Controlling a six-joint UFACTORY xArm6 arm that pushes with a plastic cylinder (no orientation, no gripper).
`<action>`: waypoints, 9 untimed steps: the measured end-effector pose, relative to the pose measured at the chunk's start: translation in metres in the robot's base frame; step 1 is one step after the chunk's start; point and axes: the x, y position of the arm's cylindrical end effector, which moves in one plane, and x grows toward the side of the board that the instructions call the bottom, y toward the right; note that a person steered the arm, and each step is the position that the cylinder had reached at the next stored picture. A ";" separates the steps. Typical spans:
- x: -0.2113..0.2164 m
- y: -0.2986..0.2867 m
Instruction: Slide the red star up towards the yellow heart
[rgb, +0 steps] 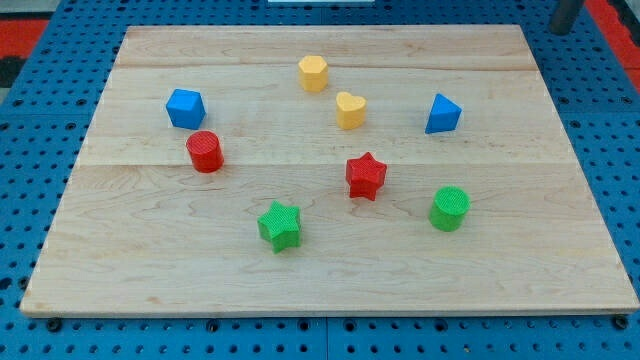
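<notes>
The green star lies nearest the board's bottom edge, left of centre. My tip sits beyond the top right corner, well apart from every block; it is a bare rod with nothing to open or close. The red star rests near the board's centre, below the yellow heart, apart from it. A green cylinder stands right of the red star.

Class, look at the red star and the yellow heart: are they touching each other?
Apart. The camera view shows bare wood between the red star and the yellow heart, which sits nearer the view's top.
</notes>
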 end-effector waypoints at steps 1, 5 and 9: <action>0.001 0.000; 0.133 0.002; 0.212 -0.133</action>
